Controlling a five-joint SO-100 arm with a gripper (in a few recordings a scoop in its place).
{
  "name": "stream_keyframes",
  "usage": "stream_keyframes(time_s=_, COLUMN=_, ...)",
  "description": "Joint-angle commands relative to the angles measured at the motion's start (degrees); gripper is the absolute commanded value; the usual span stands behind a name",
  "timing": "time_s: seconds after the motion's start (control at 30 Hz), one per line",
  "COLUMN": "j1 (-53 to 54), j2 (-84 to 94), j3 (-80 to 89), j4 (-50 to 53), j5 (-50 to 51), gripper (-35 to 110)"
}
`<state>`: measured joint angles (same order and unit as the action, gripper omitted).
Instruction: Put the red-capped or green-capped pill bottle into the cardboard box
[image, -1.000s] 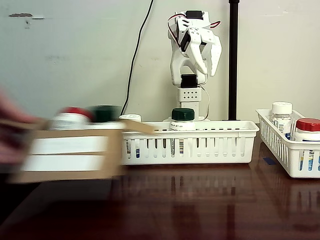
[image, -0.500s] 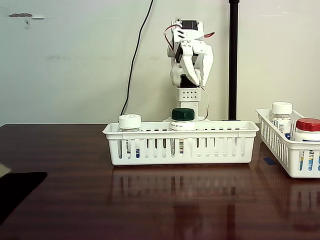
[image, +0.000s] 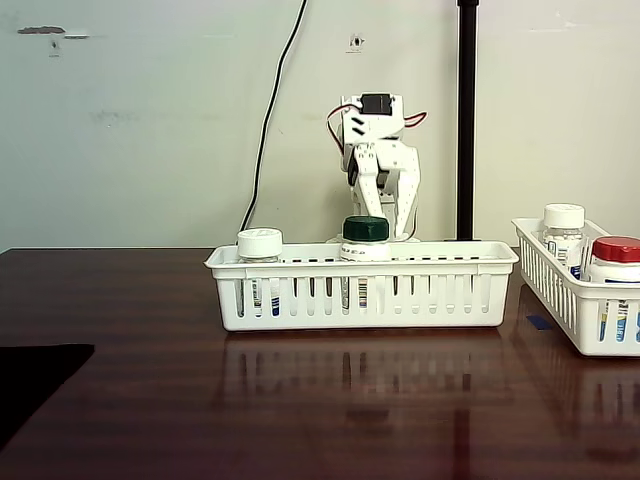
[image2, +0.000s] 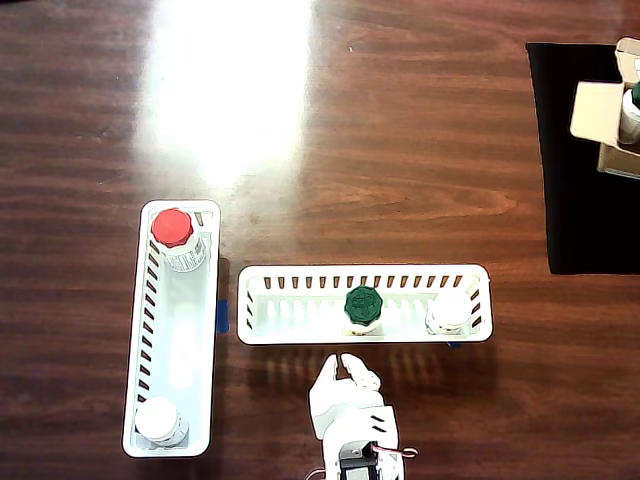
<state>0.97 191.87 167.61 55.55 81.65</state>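
The box (image2: 612, 110) sits at the far top-right edge of the overhead view, cut off by the frame, on a black mat (image2: 580, 180); its flaps stand open and a bottle with a dark cap shows inside it, and it already holds two bottles, one red-capped and one green-capped; what is left, by my reading, is the green-capped bottle (image2: 363, 306) in the middle basket (image2: 300, 335) and the red-capped bottle (image2: 174, 233) in the side basket (image2: 135, 400); neither is held. The green-capped bottle stands upright near the centre of its basket, long axis vertical, cap up, with a white-capped bottle (image2: 450, 310) a little way along the same basket; in the fixed view its cap (image: 365, 228) rises clear of the rim; the red-capped bottle also stands upright, cap up, at one end of its basket, well apart from another white-capped bottle (image2: 160, 420) at the other end. The gripper (image2: 345, 368) hangs folded down behind the middle basket, fingertips pointing down toward the table just beside the basket's wall; it holds nothing; the fingers are closed. A pick from above seems the natural next approach, since both caps face straight up.
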Motion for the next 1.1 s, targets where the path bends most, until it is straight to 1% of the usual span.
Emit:
stream_keyframes(time_s=0.0, j1=0.2, j2=5.0, j3=2.0, j4=-2.8, j5=-1.4, gripper=0)
stream_keyframes(time_s=0.13, j1=1.1, j2=5.0, j3=2.0, j4=0.7, j5=3.9, gripper=0)
stream_keyframes(time_s=0.2, j1=1.8, j2=5.0, j3=2.0, j4=2.8, j5=10.2, gripper=0)
stream_keyframes(time_s=0.27, j1=4.0, j2=5.0, j3=2.0, j4=2.2, j5=14.2, gripper=0)
stream_keyframes(time_s=0.33, j1=6.2, j2=5.0, j3=2.0, j4=0.6, j5=13.4, gripper=0)
stream_keyframes(time_s=0.4, j1=5.5, j2=3.8, j3=2.0, j4=10.1, j5=11.2, gripper=0)
stream_keyframes(time_s=0.47, j1=4.8, j2=0.4, j3=2.0, j4=10.3, j5=-0.4, gripper=0)
stream_keyframes(time_s=0.53, j1=4.3, j2=0.9, j3=2.0, j4=10.3, j5=-11.4, gripper=0)
stream_keyframes(time_s=0.63, j1=4.2, j2=5.0, j3=2.0, j4=10.0, j5=-23.6, gripper=0)
stream_keyframes(time_s=0.87, j1=3.9, j2=4.9, j3=2.0, j4=10.0, j5=-34.7, gripper=0)
stream_keyframes(time_s=1.0, j1=3.9, j2=4.9, j3=2.0, j4=10.0, j5=-38.0, gripper=0)
stream_keyframes(time_s=1.07, j1=3.9, j2=4.9, j3=2.0, j4=10.0, j5=-38.0, gripper=0)
